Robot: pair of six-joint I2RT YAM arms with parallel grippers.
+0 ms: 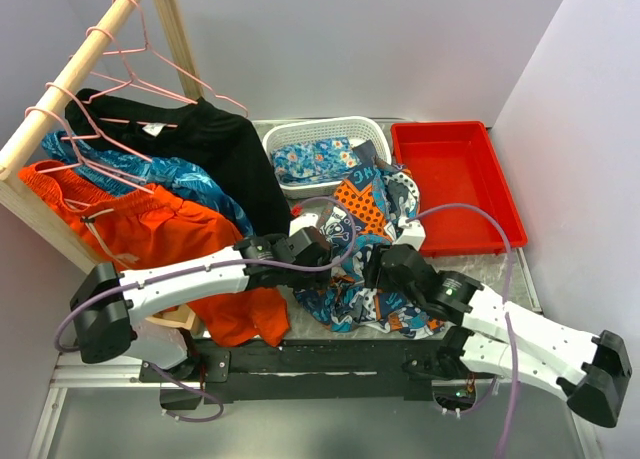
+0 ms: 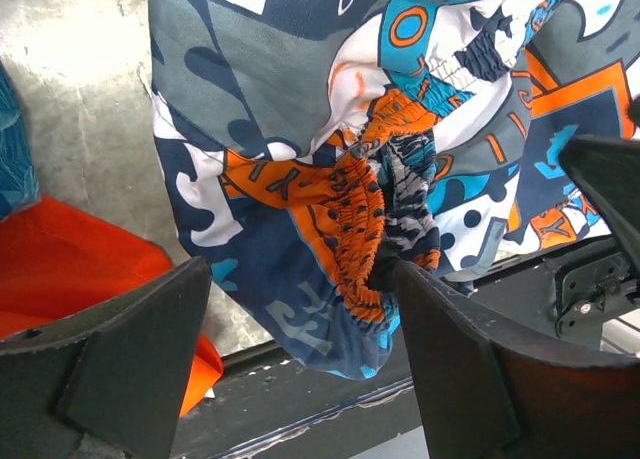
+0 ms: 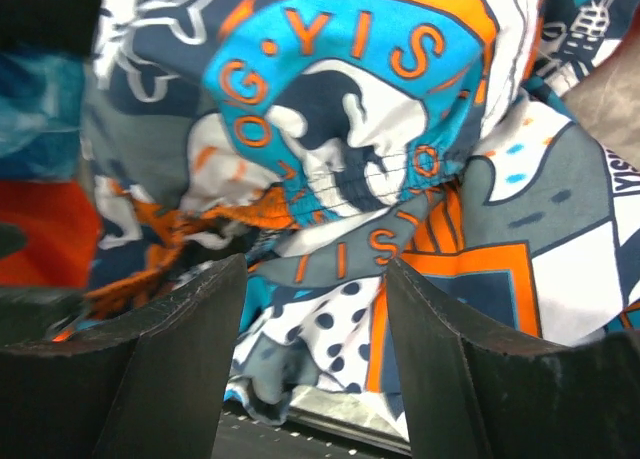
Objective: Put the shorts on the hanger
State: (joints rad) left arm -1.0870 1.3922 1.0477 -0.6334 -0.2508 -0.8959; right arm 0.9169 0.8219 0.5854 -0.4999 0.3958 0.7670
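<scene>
1. The grey mottled metal tabletop [image 1: 515,269] sits in a corner of pale, plain walls [image 1: 400,39], with a black rail [image 1: 300,359] along its near edge where the two arms are bolted.
2. The patterned fabric shorts in orange, teal, navy and white [image 1: 365,209] lie crumpled on the middle of the table. One end lies against the white slatted plastic basket [image 1: 320,127], and the other reaches the near edge.
3. The left gripper [image 2: 300,279] has its jaws spread wide. The gathered orange waistband of the shorts bunches in the gap, just beside one finger and not pinched.
4. The right gripper [image 3: 315,269] is also spread wide over the shorts and grips nothing.
5. A blue floral cloth [image 1: 315,159] lies in the basket. A red rectangular plastic tray [image 1: 455,179] sits just to the basket's right.
6. At the left, a slanted wooden rack pole [image 1: 60,109] carries thin pink wire hangers [image 1: 160,87], well apart from the patterned shorts.
7. A black garment [image 1: 220,149], blue leafy shorts [image 1: 180,174] and plain orange shorts [image 1: 150,229] hang from the rack.
</scene>
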